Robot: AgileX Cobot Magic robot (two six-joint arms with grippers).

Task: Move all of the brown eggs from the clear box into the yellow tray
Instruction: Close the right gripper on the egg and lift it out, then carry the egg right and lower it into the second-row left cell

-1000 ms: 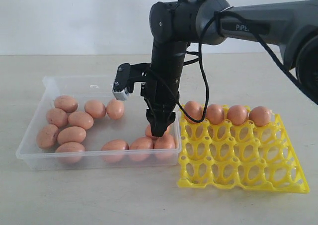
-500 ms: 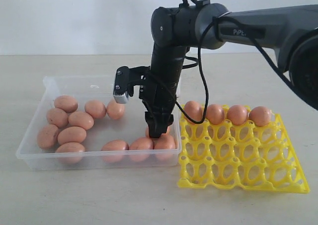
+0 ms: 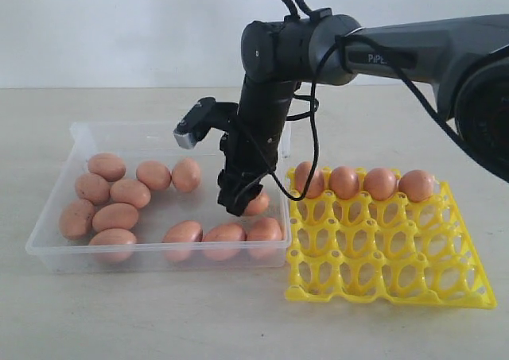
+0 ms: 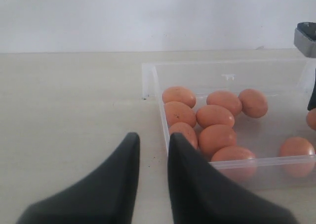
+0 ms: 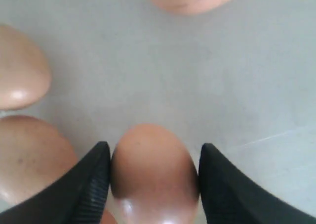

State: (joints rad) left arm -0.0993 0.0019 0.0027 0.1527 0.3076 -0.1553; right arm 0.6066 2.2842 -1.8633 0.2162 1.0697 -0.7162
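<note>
R gripper (image 3: 237, 205) is down in box (image 3: 79, 133), jaws part-closed on one egg (image 5: 154, 177), pads touching both sides. L gripper (image 4: 153, 150) is open, empty, just outside the box. 4 eggs (image 3: 380, 183) sit in tray (image 3: 398, 284) back row.

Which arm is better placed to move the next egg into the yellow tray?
Right. The right gripper straddles an egg in the clear box, next to the yellow tray; the left gripper is outside the box's opposite end.
</note>
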